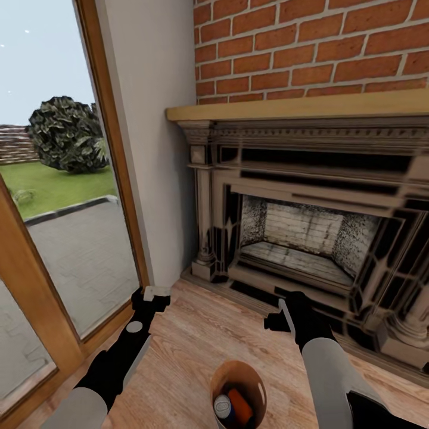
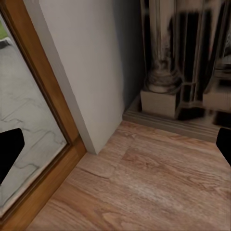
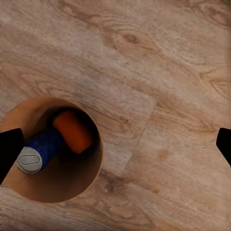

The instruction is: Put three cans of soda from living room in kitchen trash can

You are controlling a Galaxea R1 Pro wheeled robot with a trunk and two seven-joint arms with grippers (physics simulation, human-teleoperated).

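At six o'clock, tash can (image 1: 238, 381) holding blue can (image 1: 223, 407), orange can (image 1: 241, 406); left gripper (image 2: 115, 144) and right gripper (image 3: 115, 144) gape wide, empty. Risk: a swinging arm tips the bin.

The bin (image 3: 91, 144) stands on the wood floor (image 3: 159, 72), its coppery brown inside open to the camera. Two cans lie in it, touching: an orange can (image 3: 73, 131) and a blue can (image 3: 42, 150) whose silvery top faces up and outward. The right gripper (image 3: 115, 147) is spread wide, one dark fingertip (image 3: 8, 150) at each side edge, nothing between them.
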